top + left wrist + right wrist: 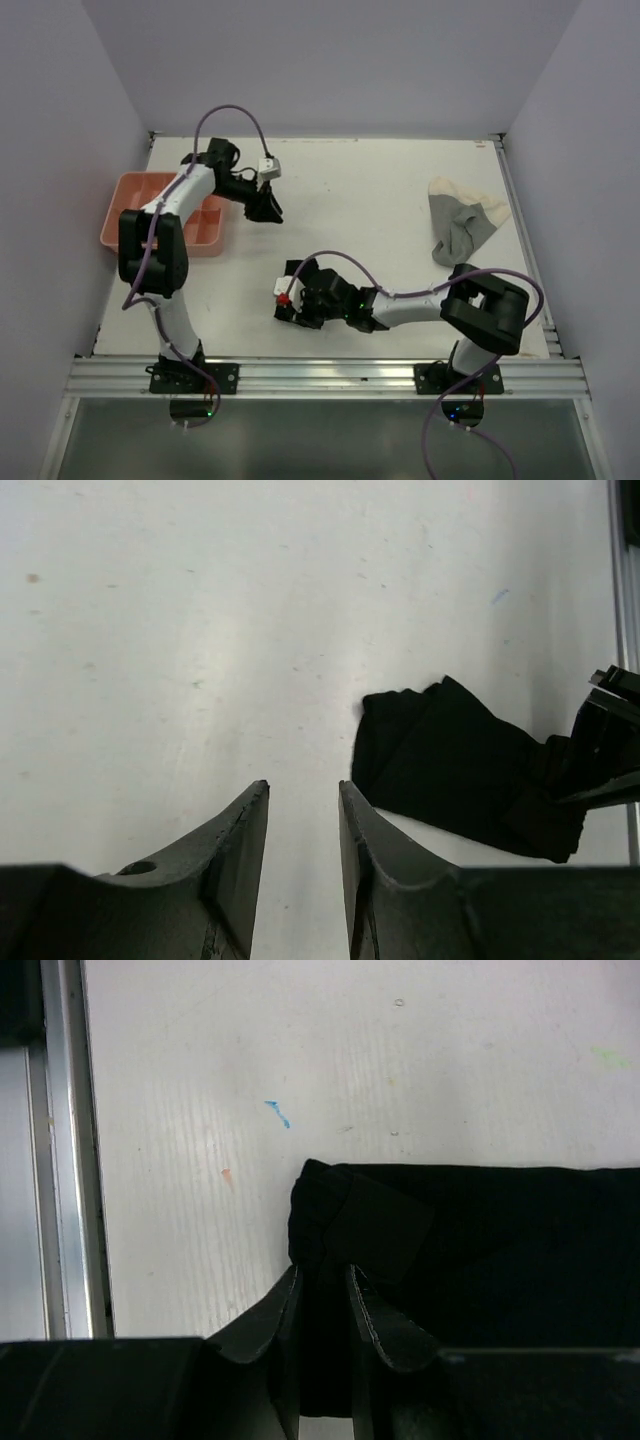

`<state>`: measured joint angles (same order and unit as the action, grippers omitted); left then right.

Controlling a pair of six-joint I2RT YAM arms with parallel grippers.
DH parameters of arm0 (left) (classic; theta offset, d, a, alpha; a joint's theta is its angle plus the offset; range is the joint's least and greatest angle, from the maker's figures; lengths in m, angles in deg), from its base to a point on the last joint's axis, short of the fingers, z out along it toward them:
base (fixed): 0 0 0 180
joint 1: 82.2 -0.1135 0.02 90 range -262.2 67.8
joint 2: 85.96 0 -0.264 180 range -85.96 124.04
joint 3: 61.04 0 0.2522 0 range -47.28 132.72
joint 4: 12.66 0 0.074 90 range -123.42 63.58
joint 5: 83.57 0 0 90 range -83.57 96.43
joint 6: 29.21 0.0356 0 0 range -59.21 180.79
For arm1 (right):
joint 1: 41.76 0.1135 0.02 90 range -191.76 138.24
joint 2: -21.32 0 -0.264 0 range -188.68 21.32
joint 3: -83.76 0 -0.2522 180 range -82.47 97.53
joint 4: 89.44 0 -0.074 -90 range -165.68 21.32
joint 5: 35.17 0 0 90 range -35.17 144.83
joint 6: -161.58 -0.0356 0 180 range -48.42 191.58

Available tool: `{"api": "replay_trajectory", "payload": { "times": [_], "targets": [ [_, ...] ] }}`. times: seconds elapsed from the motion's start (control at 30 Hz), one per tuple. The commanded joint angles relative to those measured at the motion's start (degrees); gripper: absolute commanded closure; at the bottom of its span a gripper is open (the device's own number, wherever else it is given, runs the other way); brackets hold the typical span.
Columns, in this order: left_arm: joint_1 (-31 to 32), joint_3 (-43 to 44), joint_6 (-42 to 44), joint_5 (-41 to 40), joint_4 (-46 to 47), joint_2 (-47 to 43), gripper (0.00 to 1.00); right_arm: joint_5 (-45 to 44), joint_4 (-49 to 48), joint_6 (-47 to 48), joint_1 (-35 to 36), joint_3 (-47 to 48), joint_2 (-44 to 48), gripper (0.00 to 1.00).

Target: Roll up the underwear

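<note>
A black underwear (500,1250) lies on the white table, its folded corner bunched at my right gripper (322,1272), which is shut on that edge. In the top view my right gripper (298,305) sits low near the front centre and hides most of the black piece. The left wrist view shows the same black underwear (450,770) as a crumpled patch with the right gripper at its far end. My left gripper (303,785) is open and empty, above bare table to the left of it, near the tray (268,210). A cream and grey underwear (465,225) lies crumpled at the right.
A pink compartment tray (135,190) stands at the left edge, under the left arm. An aluminium rail (65,1160) runs along the table's near edge, close to the right gripper. Walls close in the table on three sides.
</note>
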<state>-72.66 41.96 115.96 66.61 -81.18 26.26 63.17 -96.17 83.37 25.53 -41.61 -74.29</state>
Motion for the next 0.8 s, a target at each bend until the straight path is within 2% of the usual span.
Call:
{"api": "replay_trajectory", "payload": {
  "times": [0.0, 0.13, 0.23, 0.33, 0.43, 0.5, 0.53, 0.67, 0.73, 0.77],
  "targets": [
    [-3.6, -3.4, -9.5, 3.6, 13.4, -7.7, 0.62, 11.4, 4.6, -10.4, -5.3, 1.9, -1.0, 1.00],
    [-7.3, -8.9, -8.8, 3.7, 16.9, -15.2, 0.62, 20.4, 4.4, -17.8, -11.1, 4.9, -6.0, 1.00],
    [-9.4, -13.2, -2.6, 3.5, 13.4, -21.7, 0.63, 27.2, 0.0, -24.6, -14.9, 5.0, -8.4, 1.00],
    [-11.1, -18.6, 9.9, 1.0, 5.6, -28.1, 0.62, 31.5, -9.0, -33.2, -18.6, 3.2, -12.0, 1.00],
    [-11.2, -26.8, 28.8, -2.3, 0.0, -35.1, 0.62, 35.4, -19.6, -41.0, -21.0, 1.1, -16.2, 1.00],
    [-11.2, -33.4, 35.8, -3.8, -3.1, -40.1, 0.60, 38.4, -28.1, -47.2, -22.1, -0.1, -20.5, 1.00],
    [-11.0, -35.8, 43.4, -4.4, -4.2, -41.4, 0.60, 39.0, -35.9, -49.7, -23.2, -0.7, -22.0, 1.00],
    [-10.4, -44.7, 54.8, -3.1, -6.0, -46.6, 0.53, 41.4, -52.3, -64.1, -24.8, -2.0, -30.6, 1.00],
    [-8.2, -48.6, 54.3, -3.3, -1.7, -47.6, 0.52, 41.6, -56.5, -67.2, -25.2, -2.1, -34.4, 1.00],
    [-5.4, -49.8, 50.7, -3.7, 0.9, -48.8, 0.52, 41.7, -59.9, -68.6, -25.3, -2.1, -35.2, 1.00]
  ]
}}
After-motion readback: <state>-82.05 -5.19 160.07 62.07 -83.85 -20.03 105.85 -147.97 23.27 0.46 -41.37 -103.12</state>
